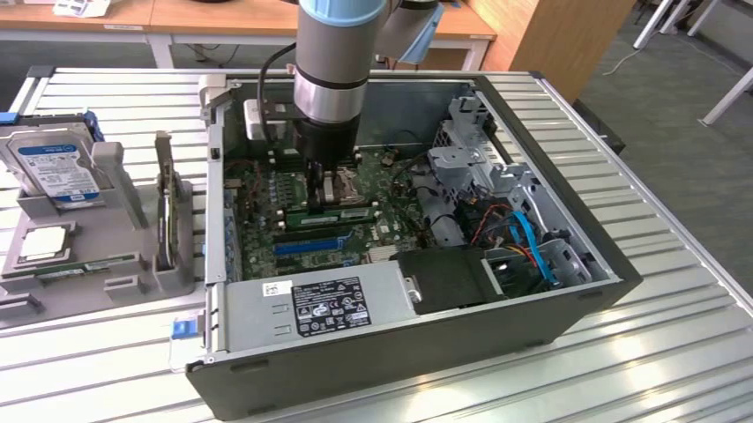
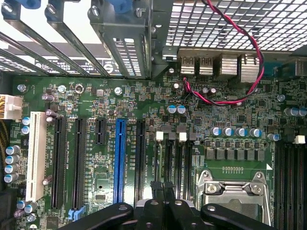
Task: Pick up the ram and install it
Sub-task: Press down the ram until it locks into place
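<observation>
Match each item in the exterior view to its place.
Items:
1. silver hard drive with a blue-and-white label
2. grey metal power supply box
3. long blue plastic slot

Places:
A. on the green motherboard
B. on the grey holder outside the case, at the exterior view's left
C. inside the dark grey computer case, nearest the camera

Pairs: 1-B, 2-C, 3-A
</observation>
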Tool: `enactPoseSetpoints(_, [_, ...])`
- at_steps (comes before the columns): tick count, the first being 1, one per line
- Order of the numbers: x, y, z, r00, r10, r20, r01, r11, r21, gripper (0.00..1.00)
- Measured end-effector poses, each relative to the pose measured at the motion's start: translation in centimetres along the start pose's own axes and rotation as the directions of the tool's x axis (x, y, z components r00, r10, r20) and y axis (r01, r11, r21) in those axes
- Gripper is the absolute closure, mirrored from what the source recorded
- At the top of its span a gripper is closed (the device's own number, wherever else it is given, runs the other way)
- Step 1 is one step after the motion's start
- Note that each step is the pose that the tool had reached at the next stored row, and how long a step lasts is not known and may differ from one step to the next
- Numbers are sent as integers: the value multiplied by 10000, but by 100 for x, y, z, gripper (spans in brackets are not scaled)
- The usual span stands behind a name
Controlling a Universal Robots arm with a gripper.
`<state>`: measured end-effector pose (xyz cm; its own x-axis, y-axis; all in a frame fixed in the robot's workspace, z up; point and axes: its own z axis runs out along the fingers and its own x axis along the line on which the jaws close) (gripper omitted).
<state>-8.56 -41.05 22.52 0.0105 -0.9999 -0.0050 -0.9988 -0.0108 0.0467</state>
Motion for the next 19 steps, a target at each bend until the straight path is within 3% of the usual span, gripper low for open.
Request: enactPoseSetpoints(19, [2,-1,22,10000,0,0,0,10000,1,90])
